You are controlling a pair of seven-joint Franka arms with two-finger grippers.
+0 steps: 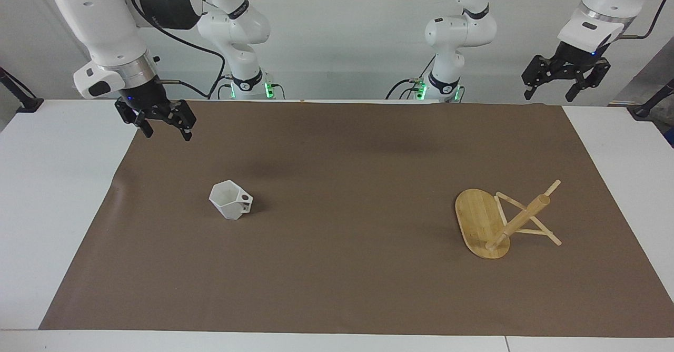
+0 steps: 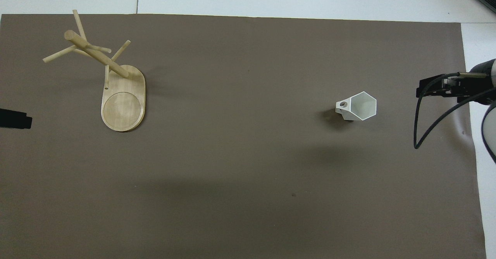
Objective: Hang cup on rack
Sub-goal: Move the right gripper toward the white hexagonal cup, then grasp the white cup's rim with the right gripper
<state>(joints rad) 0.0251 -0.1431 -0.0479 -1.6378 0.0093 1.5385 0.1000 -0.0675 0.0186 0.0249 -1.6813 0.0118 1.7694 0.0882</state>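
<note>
Facing view: both arms raised, jaws apart, the cup [image 1: 230, 199] and the rack [image 1: 500, 222] untouched on the brown mat [image 1: 337, 267]
The right gripper [image 1: 164, 129] hangs at the upper left of the frame over the mat's corner, wrist bent down from a white forearm, its two fingers spread and pointing downward with nothing between them. The left gripper [image 1: 549, 94] is at the upper right, up in the air above the table's back edge, fingers likewise spread and empty; this arm waits. The cup stands upright at left of centre, its hexagonal rim up and its pierced handle turned toward the frame's middle. The rack stands at right of centre on its oval base, post and pegs rising from it. In the overhead view the cup [image 2: 359, 107] sits at right of centre, the rack [image 2: 112, 80] at upper left, and the right arm's wrist and cable enter at the right edge
</note>
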